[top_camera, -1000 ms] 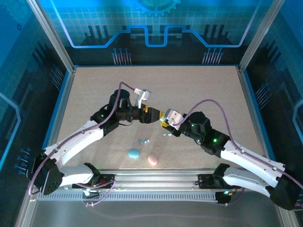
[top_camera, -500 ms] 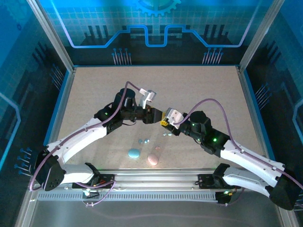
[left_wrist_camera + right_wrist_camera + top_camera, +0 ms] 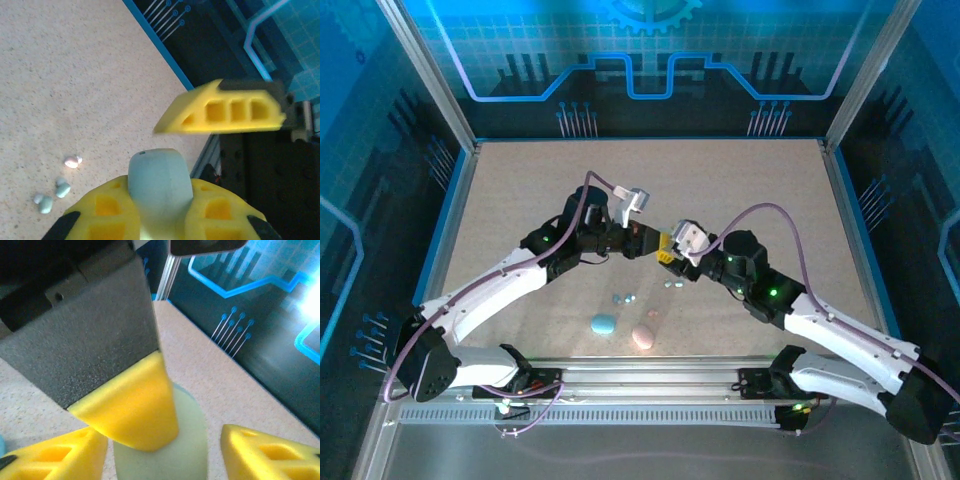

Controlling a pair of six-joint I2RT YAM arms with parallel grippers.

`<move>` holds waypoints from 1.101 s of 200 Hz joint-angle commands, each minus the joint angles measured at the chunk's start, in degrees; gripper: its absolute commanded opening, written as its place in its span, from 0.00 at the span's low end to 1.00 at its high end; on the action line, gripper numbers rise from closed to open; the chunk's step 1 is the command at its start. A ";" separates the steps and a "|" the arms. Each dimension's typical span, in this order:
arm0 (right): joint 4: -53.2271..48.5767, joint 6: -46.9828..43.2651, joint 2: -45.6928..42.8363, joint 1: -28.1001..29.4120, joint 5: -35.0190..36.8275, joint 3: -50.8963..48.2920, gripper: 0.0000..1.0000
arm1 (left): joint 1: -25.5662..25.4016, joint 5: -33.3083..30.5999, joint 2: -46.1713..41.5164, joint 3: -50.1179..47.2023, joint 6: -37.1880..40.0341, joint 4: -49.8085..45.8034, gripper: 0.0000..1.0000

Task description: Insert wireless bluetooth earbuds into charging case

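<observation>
My left gripper point(image 3: 160, 192) is shut on a pale teal-grey charging case point(image 3: 159, 181), held above the table mid-workspace. My right gripper point(image 3: 162, 442) faces it tip to tip and stands open, its yellow fingers point(image 3: 265, 450) on either side of the same case point(image 3: 175, 455) with gaps showing. In the top view the two grippers meet, left gripper point(image 3: 648, 243) against right gripper point(image 3: 672, 255). Several tiny earbuds lie loose on the table below: pale ones point(image 3: 623, 297), another pair point(image 3: 672, 283) and a pink one point(image 3: 653, 314). Some earbuds point(image 3: 62, 189) also show in the left wrist view.
A light blue case point(image 3: 603, 323) and a pink case point(image 3: 643, 338) lie near the front edge of the table. The blue raised rim point(image 3: 455, 215) and metal frame posts border the tabletop point(image 3: 740, 185). The far half has free room.
My left gripper has closed onto the teal-grey case. My right gripper has opened and let go of it. Both arms stayed nearly in place.
</observation>
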 commanded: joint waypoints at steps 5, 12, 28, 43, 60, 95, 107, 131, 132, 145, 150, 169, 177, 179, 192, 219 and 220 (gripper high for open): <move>8.39 5.61 -3.93 -4.12 -4.27 -1.82 0.73 | 2.19 -0.05 -3.48 -2.86 -10.47 8.75 0.06; 9.55 6.95 -4.61 -5.33 -5.55 -2.68 0.75 | 2.83 1.40 -3.69 -4.02 -13.47 12.12 0.06; 11.48 8.31 -5.64 -8.38 -8.36 -4.24 0.76 | 3.82 3.81 -3.60 -5.76 -19.03 17.42 0.06; 11.53 6.65 -5.27 -11.36 -10.95 -4.80 0.78 | 4.01 4.89 -3.34 -6.32 -21.94 19.75 0.06; 3.58 1.73 -2.43 -12.50 -8.65 -1.88 0.78 | 4.16 5.74 -2.75 -6.21 -23.87 20.70 0.05; 3.86 1.75 -1.71 -14.62 -7.56 -1.94 0.70 | 4.50 5.87 -2.54 -5.76 -25.94 21.22 0.05; 7.13 2.55 -2.67 -15.26 -13.14 -3.48 0.71 | 4.54 5.91 -2.44 -5.68 -26.57 21.29 0.05; 12.24 3.14 -3.81 -15.16 -18.83 -4.36 0.66 | 4.77 6.34 -2.24 -5.29 -27.62 21.79 0.05; 12.46 3.06 -3.88 -15.16 -19.02 -4.47 0.66 | 4.74 6.39 -2.22 -5.31 -27.68 21.84 0.05; 14.28 2.86 -4.12 -15.23 -19.59 -4.76 0.65 | 4.72 6.93 -2.04 -5.02 -28.02 21.84 0.05; 14.36 2.41 -4.12 -15.16 -20.19 -4.50 0.62 | 4.72 7.16 -1.91 -4.91 -28.08 21.92 0.05; 13.04 -0.38 -3.21 -15.16 -24.36 -2.99 0.58 | 4.72 7.92 -1.69 -4.52 -28.35 22.19 0.05; 12.78 -1.07 -2.66 -15.16 -25.66 -2.25 0.58 | 4.76 8.09 -1.69 -4.53 -28.55 22.37 0.06; 12.78 -1.19 -2.39 -15.16 -25.92 -2.11 0.58 | 4.75 8.17 -1.69 -4.53 -28.62 22.45 0.05; 12.91 -1.39 -1.06 -15.16 -27.28 -1.04 0.59 | 4.74 8.34 -1.52 -4.62 -29.02 22.94 0.06; 13.99 -1.08 0.91 -15.17 -28.29 0.29 0.59 | 4.72 9.15 -1.25 -4.96 -30.01 24.56 0.06; 14.09 -1.07 0.95 -15.17 -28.23 0.32 0.59 | 4.72 9.15 -1.25 -4.92 -30.02 24.59 0.06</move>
